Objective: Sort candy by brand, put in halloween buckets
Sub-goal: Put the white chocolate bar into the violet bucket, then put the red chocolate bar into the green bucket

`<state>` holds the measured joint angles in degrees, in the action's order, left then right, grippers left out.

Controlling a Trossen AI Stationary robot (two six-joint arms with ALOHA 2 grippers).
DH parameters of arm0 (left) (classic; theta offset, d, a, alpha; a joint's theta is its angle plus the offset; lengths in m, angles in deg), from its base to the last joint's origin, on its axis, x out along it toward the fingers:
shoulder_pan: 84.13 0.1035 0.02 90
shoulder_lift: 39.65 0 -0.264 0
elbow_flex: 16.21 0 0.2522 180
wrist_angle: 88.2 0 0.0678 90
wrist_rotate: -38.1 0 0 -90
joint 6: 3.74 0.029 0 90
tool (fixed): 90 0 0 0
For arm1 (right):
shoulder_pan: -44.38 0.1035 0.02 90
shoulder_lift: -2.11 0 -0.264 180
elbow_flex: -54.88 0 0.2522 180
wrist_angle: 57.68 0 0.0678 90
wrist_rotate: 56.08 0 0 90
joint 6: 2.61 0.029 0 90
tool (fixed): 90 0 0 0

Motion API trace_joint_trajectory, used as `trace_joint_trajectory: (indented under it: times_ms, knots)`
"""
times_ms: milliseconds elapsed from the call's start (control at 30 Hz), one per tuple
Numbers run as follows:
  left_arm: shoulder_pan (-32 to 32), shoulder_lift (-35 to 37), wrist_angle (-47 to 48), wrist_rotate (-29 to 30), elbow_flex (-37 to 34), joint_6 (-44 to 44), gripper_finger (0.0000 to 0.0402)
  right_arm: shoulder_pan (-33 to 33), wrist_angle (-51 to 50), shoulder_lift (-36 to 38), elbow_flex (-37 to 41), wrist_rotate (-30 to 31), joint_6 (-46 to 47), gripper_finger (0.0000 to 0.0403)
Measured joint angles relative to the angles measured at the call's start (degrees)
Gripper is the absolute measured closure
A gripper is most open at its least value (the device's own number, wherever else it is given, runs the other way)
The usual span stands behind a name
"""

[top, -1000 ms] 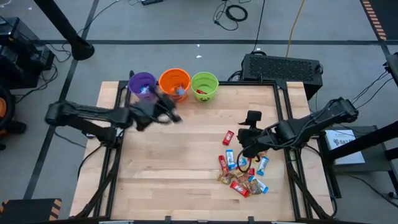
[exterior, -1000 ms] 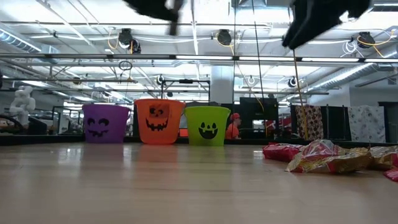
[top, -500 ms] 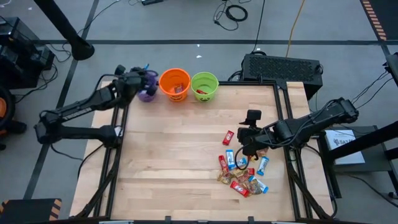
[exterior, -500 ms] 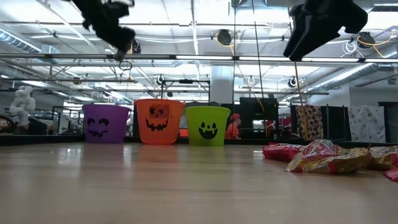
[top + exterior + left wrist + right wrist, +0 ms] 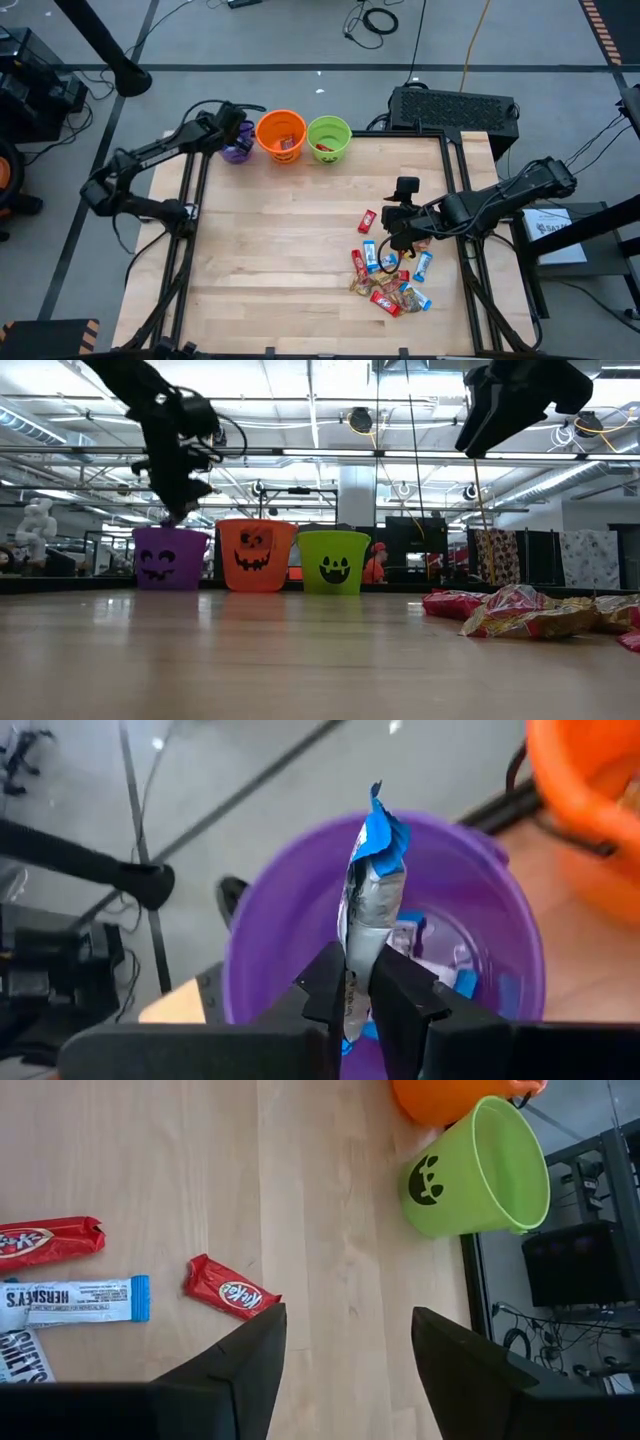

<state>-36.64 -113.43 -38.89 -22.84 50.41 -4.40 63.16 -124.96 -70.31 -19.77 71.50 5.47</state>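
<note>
- Left wrist view: the left gripper [image 5: 360, 982] has its jaws pinched on a blue-and-silver candy bar [image 5: 370, 890], held upright over the purple bucket [image 5: 290, 910] at the table's far left.
- High view: the right gripper [image 5: 403, 218] hovers with jaws spread wide and empty, above the candy pile [image 5: 392, 272] at near right.
- Handling, judged: wrappers look light, crinkly and slippery; a grip across the bar's middle suits best.
- The orange bucket [image 5: 281, 136] and green bucket [image 5: 329, 139] stand beside the purple one.
</note>
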Motion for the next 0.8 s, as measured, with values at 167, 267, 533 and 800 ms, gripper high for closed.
trace_joint_trajectory:
  times_ms: [167, 267, 533, 800]
  knots:
    - [0.45, -2.73, -1.32, 0.03, -0.02, 1.96, 0.0322, 0.00, 0.00, 0.00, 0.00, -0.14, 0.08, 0.0195]
    - [0.43, -2.25, -2.06, 1.47, 0.02, 2.37, 0.0285, 0.00, 0.01, 0.00, 0.00, -0.16, 0.88, 0.0195]
    - [-2.09, 7.19, 0.57, -2.13, 3.40, 0.71, 0.0250, 0.00, 0.00, 0.00, -0.02, -0.38, 4.60, 0.0195]
    - [-16.68, 23.44, 0.90, -25.70, -0.05, -11.37, 0.0250, 2.57, 0.17, -0.04, 4.70, -10.85, 27.82, 0.0195]
